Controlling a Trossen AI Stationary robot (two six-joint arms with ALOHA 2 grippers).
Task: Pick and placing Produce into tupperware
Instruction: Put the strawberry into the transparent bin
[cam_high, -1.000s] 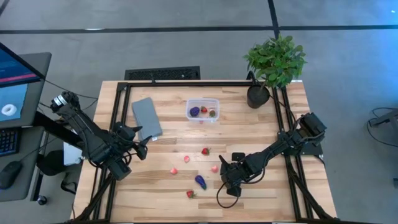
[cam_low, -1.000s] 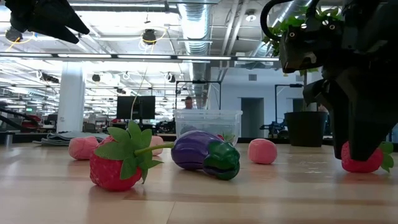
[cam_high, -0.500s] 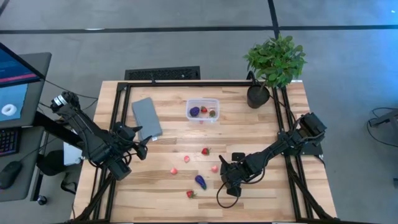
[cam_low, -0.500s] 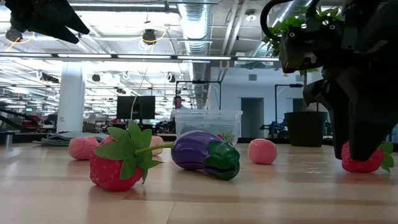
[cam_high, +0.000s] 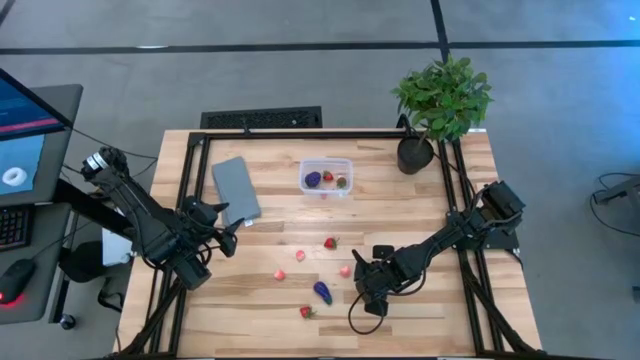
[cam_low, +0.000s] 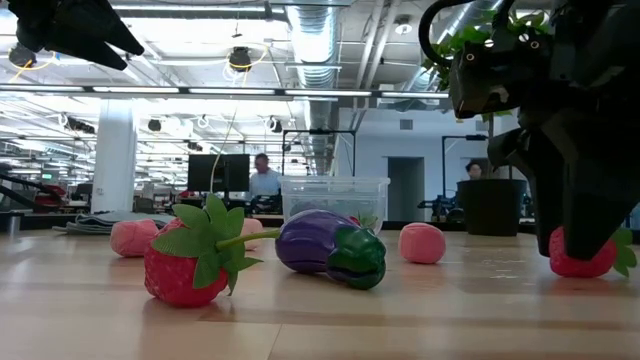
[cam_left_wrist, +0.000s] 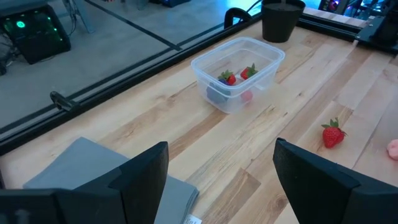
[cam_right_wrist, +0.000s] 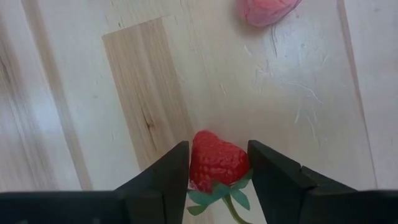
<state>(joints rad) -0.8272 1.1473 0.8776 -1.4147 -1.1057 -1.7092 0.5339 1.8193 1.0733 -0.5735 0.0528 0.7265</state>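
My right gripper (cam_high: 366, 292) points down near the table's front, its fingers standing close on either side of a red strawberry (cam_right_wrist: 217, 165) that rests on the table (cam_low: 580, 264). A pale pink piece (cam_right_wrist: 264, 9) lies just beyond. More produce lies loose on the wood: a purple eggplant (cam_high: 322, 291), two strawberries (cam_high: 307, 312) (cam_high: 330, 242) and pink pieces (cam_high: 279, 274). The clear tupperware (cam_high: 325, 177) at the far middle holds several pieces. My left gripper (cam_high: 228, 243) waits open at the left, above the table, with nothing between its fingers. My right gripper has one finger (cam_right_wrist: 171, 171) at each side of the strawberry's body (cam_right_wrist: 214, 158), coming from above. The strawberry sits on the table. Whether the fingers touch its sides, I cannot tell.
A flat grey cloth (cam_high: 236, 190) lies at the far left. A potted plant (cam_high: 440, 100) stands at the far right corner. Black frame rails (cam_high: 300, 133) run along the table's edges. Bare wood lies between the loose produce and the tupperware.
In the low view my right gripper's fingers have spread a little around the strawberry, which stays on the table. The hand itself has kept its place.
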